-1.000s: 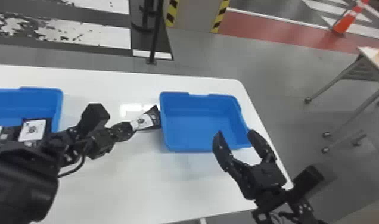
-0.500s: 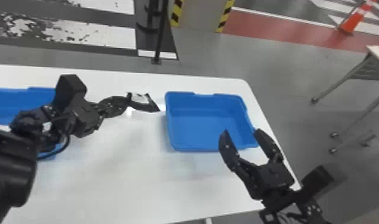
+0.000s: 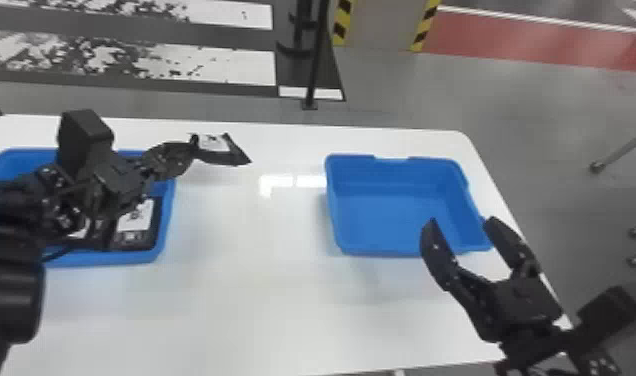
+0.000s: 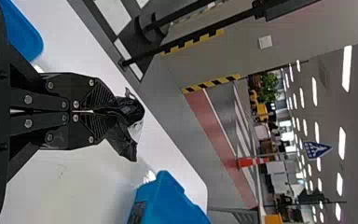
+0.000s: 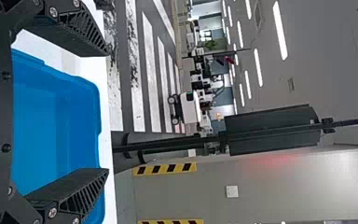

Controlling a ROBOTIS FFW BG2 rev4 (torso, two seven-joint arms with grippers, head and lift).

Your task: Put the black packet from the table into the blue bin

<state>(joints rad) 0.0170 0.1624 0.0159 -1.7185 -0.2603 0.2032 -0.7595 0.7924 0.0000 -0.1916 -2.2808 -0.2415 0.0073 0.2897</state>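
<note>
The gray floor (image 3: 572,120) spreads beyond my white desk (image 3: 222,305). Two blue containers sit on the desk, well apart: on the right, an open blue bin (image 3: 392,220); on the left, a second blue bin (image 3: 112,257), partly behind my left arm (image 3: 12,295).

I have my right gripper (image 3: 461,220) by the near right corner of the right-hand bin, its fingers spread wide apart, and in the right wrist view they frame that bin. My left gripper (image 3: 194,148) is near the inner far corner of the left-hand bin, its fingers brought together, clamped on one end of the black packet (image 3: 229,156).

I hold that packet above the desk, between the two bins, its free end pointing rightward. Inside the left-hand bin lies another dark packet (image 3: 132,241). Smallest is the white label (image 3: 213,143) on the packet I grip.
</note>
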